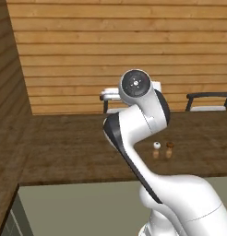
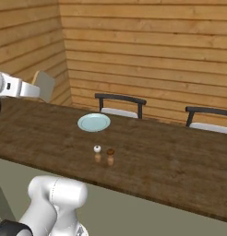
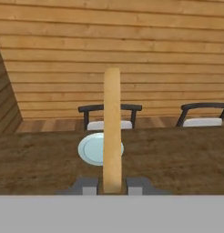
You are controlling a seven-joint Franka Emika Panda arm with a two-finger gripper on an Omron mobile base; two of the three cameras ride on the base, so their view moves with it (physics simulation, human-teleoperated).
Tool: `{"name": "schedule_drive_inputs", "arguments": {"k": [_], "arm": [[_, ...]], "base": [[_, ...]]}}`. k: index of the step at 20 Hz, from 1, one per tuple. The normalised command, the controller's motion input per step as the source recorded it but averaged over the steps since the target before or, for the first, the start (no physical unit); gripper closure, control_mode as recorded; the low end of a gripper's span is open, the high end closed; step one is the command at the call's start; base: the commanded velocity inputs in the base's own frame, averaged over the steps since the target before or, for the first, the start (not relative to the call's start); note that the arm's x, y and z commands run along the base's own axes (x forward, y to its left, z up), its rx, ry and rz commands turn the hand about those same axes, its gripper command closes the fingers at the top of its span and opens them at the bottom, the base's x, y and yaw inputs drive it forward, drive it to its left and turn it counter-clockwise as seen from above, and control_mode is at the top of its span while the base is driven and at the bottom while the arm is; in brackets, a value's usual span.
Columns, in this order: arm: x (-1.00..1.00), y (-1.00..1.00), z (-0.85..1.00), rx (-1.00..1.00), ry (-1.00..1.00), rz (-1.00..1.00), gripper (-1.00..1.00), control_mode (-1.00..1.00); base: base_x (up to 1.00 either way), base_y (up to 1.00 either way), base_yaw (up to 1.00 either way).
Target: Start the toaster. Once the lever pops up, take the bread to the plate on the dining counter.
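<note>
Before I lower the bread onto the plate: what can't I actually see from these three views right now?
- Plate: in the hand view the bread, held edge-on in the fingers, hides its middle.
- Gripper: in the right base view the frame's left edge cuts off the arm.
- Shakers: out of sight in the hand view.

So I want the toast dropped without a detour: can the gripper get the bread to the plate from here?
Probably yes. The gripper holds the bread upright, the plate lies bare just ahead on the dining counter, and the shakers stand off to the side.
</note>
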Motion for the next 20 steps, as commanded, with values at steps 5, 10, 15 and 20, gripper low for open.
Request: {"name": "schedule_drive_inputs", "arguments": {"k": [5,10,15,20], "arm": [[0.0,0.0,0.0,0.0,0.0,0.0,1.0,1.0],[0.1,-0.06,0.0,0.03,0.0,0.03,1.0,-1.0],[0.48,-0.32,0.0,0.19,0.08,0.24,1.0,-1.0],[0.91,-0.46,-0.07,0.23,0.19,0.39,1.0,-1.0]], "base": [[0.06,0.0,0.0],[0.24,0.0,0.0],[0.0,0.0,0.0],[0.0,0.0,0.0]]}}
